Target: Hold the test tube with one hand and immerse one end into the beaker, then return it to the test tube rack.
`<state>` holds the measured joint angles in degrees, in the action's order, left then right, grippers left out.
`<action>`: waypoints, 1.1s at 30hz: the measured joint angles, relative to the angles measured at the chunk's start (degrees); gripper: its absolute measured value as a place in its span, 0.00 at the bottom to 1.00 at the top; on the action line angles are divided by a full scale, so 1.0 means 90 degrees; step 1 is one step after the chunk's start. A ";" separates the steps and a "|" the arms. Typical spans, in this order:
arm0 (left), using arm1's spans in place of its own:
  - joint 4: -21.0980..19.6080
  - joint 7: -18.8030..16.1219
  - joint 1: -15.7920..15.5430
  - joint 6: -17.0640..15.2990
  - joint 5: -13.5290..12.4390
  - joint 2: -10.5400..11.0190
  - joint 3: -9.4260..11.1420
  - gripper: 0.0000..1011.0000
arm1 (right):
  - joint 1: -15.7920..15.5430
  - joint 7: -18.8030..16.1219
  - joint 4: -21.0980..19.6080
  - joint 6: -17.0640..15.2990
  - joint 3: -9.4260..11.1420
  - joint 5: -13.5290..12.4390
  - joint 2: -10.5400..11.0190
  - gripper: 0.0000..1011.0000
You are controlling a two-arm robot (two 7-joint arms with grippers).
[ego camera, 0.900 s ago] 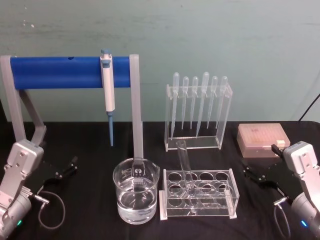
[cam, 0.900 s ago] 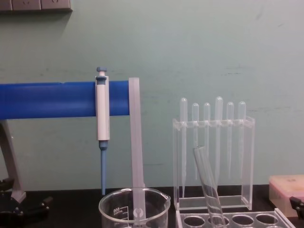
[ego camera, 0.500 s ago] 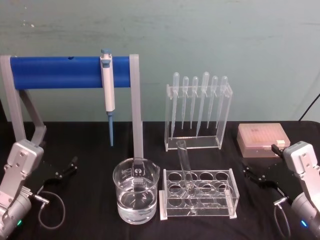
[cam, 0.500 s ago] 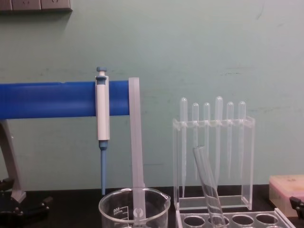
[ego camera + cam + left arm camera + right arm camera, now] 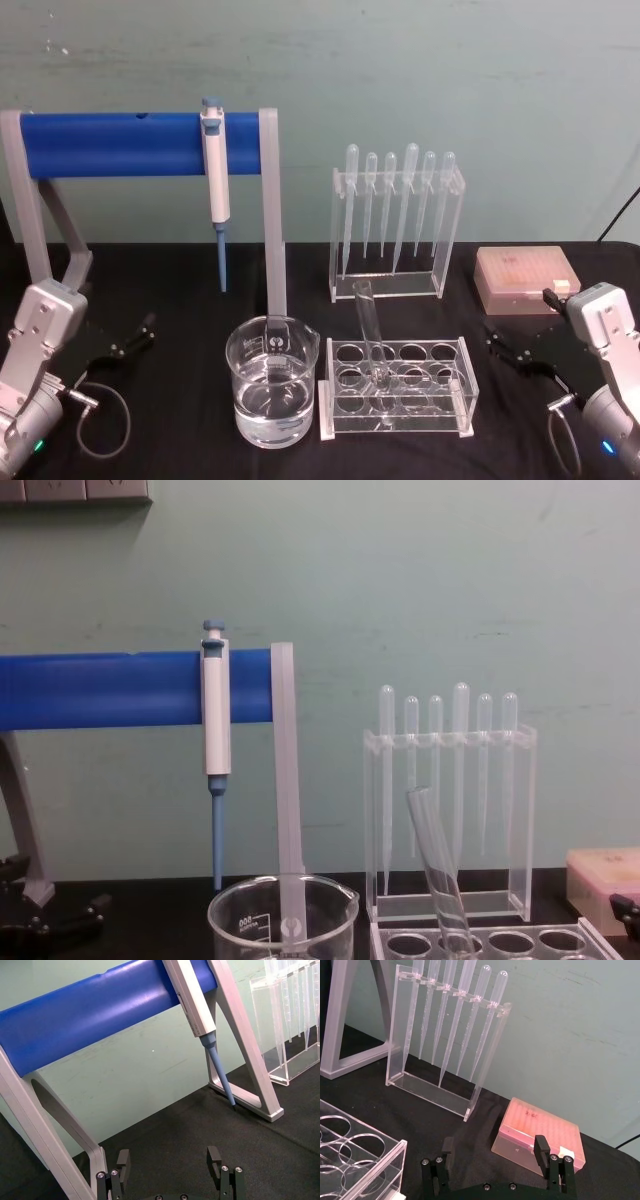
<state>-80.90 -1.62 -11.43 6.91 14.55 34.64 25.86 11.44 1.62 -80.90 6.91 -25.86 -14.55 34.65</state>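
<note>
The test tube (image 5: 371, 330) leans in a back-row hole of the clear rack (image 5: 463, 388), open rim up; the chest view shows the tube (image 5: 436, 865) tilted to the left. Left of the rack stands the beaker (image 5: 272, 388), partly filled with clear liquid, its rim (image 5: 282, 902) low in the chest view. My left gripper (image 5: 140, 335) rests open near the table's left edge, its fingers (image 5: 123, 1159) apart over bare cloth. My right gripper (image 5: 497, 342) rests open at the right edge, well apart from the rack, fingers (image 5: 540, 1145) spread.
A blue-barred stand (image 5: 140, 144) holds a hanging micropipette (image 5: 215, 180) behind the beaker. A clear rack of plastic pipettes (image 5: 397, 222) stands behind the tube rack. A pink tip box (image 5: 525, 279) sits at the back right. Black cloth covers the table.
</note>
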 joint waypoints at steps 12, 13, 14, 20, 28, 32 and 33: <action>0.0000 0.0000 0.0000 0.0000 0.0000 0.0000 0.0000 0.99 | -0.0911 -0.0034 -0.0986 0.0140 0.0401 -0.0033 0.0522 0.99; 0.0000 0.0000 0.0000 0.0000 0.0000 0.0000 0.0000 0.99 | -0.1105 -0.0080 -0.1219 0.0142 0.0476 -0.0073 0.0655 0.99; 0.0000 0.0000 0.0000 0.0000 0.0000 0.0000 0.0000 0.99 | -0.1208 -0.0142 -0.1351 0.0140 0.0521 -0.0135 0.0728 0.99; 0.0000 0.0000 0.0000 0.0000 0.0000 0.0000 0.0000 0.99 | -0.1641 -0.1228 -0.2077 -0.0115 0.0723 -0.1089 0.1201 0.99; 0.0000 0.0000 0.0000 0.0000 0.0000 0.0000 0.0000 0.99 | -0.0933 -0.2822 -0.2171 -0.0865 0.0481 -0.2112 0.0995 0.99; 0.0000 0.0000 0.0000 0.0000 0.0000 0.0000 0.0000 0.99 | -0.0269 -0.3063 -0.1983 -0.1359 0.0202 -0.2029 0.0620 0.99; 0.0000 0.0000 0.0000 0.0000 0.0000 0.0000 0.0000 0.99 | -0.0165 -0.3093 -0.1935 -0.1450 0.0155 -0.2008 0.0556 0.99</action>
<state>-80.90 -1.62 -11.43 6.91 14.55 34.64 25.86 9.95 -26.22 -98.31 -6.14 -24.47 -32.62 39.65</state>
